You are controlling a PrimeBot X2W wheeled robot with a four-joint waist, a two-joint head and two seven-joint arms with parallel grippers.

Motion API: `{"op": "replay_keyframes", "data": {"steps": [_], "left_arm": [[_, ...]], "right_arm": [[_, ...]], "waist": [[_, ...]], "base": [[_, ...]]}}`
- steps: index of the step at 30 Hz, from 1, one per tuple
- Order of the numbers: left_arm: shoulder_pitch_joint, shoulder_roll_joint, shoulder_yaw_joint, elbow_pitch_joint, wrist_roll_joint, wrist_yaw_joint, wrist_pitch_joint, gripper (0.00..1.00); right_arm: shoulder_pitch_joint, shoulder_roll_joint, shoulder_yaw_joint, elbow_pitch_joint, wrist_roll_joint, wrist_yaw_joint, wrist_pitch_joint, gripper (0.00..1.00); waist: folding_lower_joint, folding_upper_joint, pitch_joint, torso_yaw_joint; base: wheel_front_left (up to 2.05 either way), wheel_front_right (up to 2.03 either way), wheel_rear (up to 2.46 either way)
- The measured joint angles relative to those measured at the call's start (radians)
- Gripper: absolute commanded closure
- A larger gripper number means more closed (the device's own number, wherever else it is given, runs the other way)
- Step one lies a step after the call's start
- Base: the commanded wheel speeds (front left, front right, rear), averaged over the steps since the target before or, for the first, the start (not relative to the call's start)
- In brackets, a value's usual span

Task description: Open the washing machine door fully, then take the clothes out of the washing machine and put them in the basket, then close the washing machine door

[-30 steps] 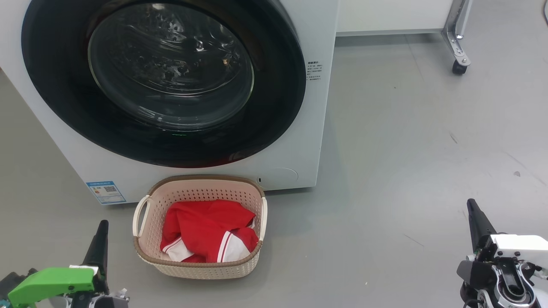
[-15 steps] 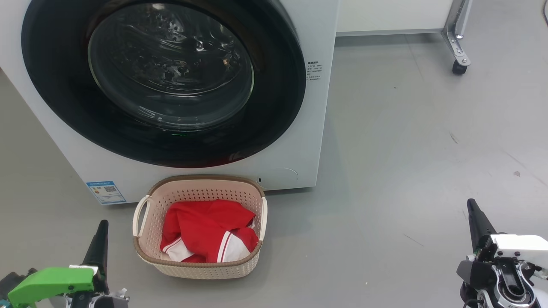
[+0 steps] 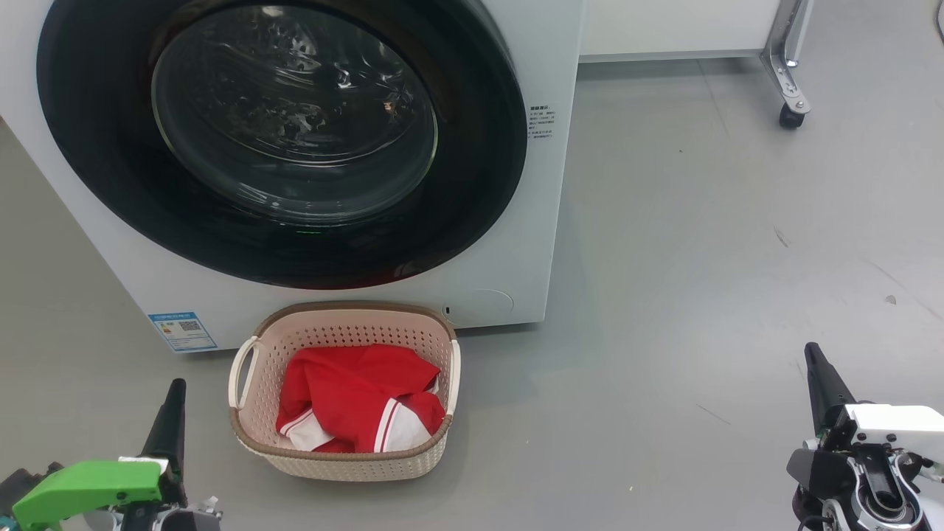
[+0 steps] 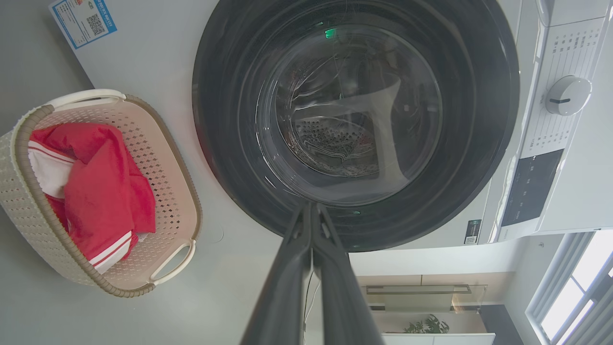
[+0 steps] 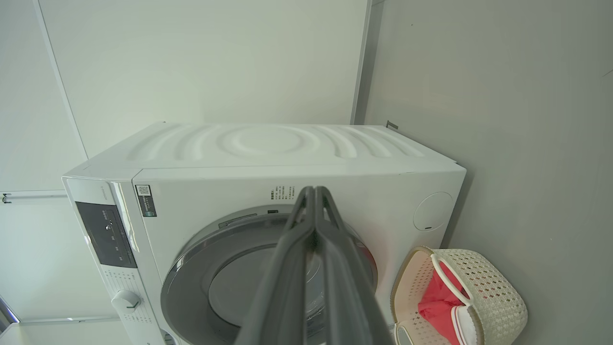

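The washing machine (image 3: 542,221) is white, and its round black door (image 3: 472,169) lies flat against the front, shut. Directly below it on the floor stands the cream basket (image 3: 254,435) with the red and white clothes (image 3: 354,394) bunched inside. My left gripper (image 3: 175,394) is at the lower left, shut and empty, a short way left of the basket. At the lower right my right gripper (image 3: 813,354) is shut too, holding nothing, far from the basket. In the left wrist view its fingers (image 4: 311,213) point at the door (image 4: 230,96), with the basket (image 4: 28,139) to their left.
A metal leg on a caster (image 3: 790,114) stands at the back right beside a white panel. Grey floor (image 3: 700,258) stretches to the right of the machine. A blue label (image 3: 182,330) marks the machine's lower left corner, and a control dial (image 4: 567,95) sits on its panel.
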Motion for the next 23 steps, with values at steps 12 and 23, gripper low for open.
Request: {"op": "replay_keyframes", "data": {"steps": [12, 23], "left_arm": [[0.0, 0.0, 0.001, -0.001, 0.0, 0.0, 0.0, 1.0], [0.0, -0.001, 0.002, -0.001, 0.0, 0.0, 0.0, 1.0]], "right_arm": [[0.0, 0.001, -0.001, 0.0, 0.0, 0.0, 0.0, 1.0], [0.0, 0.002, -0.002, -0.001, 0.0, 0.0, 0.0, 1.0]], "waist": [[0.0, 0.0, 0.0, 0.0], [0.0, 0.0, 0.0, 0.0]], "base": [[0.0, 0.0, 0.0], [0.0, 0.0, 0.0]]}}
